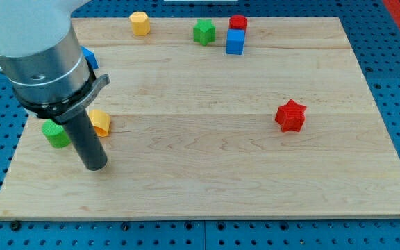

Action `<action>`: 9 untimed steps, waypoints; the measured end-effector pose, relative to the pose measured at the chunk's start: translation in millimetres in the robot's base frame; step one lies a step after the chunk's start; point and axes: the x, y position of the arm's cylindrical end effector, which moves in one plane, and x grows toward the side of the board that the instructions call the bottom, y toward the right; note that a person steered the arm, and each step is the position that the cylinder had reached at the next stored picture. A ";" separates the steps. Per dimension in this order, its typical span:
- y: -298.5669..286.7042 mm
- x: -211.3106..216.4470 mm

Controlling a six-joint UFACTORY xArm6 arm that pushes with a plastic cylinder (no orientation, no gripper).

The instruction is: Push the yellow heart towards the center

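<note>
Two yellow blocks point(139, 23) point(100, 121), two green point(203, 32) point(56, 133), two red point(238, 22) point(290, 116), seemingly two blue point(235, 42) point(90, 58).

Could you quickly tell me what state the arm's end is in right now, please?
No pincer: the arm ends in a rod.
My tip holds nothing; it sits just below the yellow heart, right of the green block.

I can read no text, label, brand, number or sign on anything around me in this view.

A broad silver-grey cylinder point(37, 52) is seen, ringed by a black collar point(61, 104), with a straight dark rod point(85, 142) below.
</note>
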 end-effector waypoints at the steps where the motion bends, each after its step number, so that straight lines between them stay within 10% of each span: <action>1: -53.3 1.5; 7: -57.2 -31.2; 9: 26.1 -98.1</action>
